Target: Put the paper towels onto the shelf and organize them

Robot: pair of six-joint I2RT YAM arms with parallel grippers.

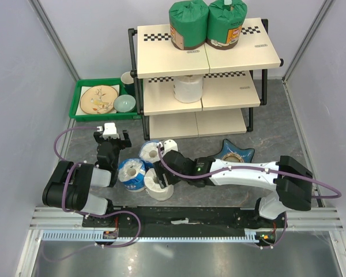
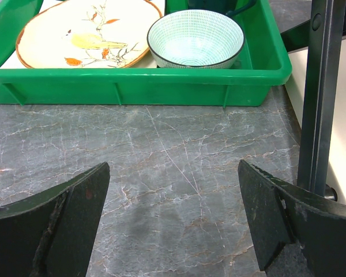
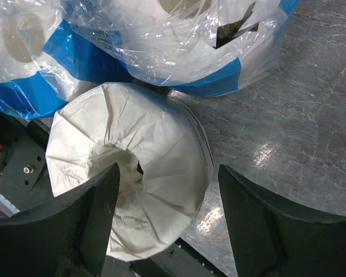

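Note:
Two green-wrapped paper towels (image 1: pixel 188 24) (image 1: pixel 226 24) stand on the top board of the shelf (image 1: pixel 259 52), and a plain white one (image 1: pixel 188 88) sits on the middle board. On the table lie two blue-and-white rolls (image 1: pixel 131 173) (image 1: pixel 150 153) and a plain white roll (image 1: pixel 157 188). My right gripper (image 1: pixel 163 175) hangs over that white roll (image 3: pixel 132 167), open. In the right wrist view one finger is over the core and the other is outside the roll's wall, clear of it (image 3: pixel 167 170). My left gripper (image 1: pixel 111 138) is open and empty above bare table (image 2: pixel 173 219).
A green tray (image 1: pixel 78 101) with a plate and a bowl sits left of the shelf (image 2: pixel 138 86). A dark mug (image 1: pixel 127 79) stands in it, behind the bowl. A blue star-shaped dish (image 1: pixel 237 153) lies right of the rolls. The shelf's black post (image 2: pixel 320 92) is close to my left gripper's right side.

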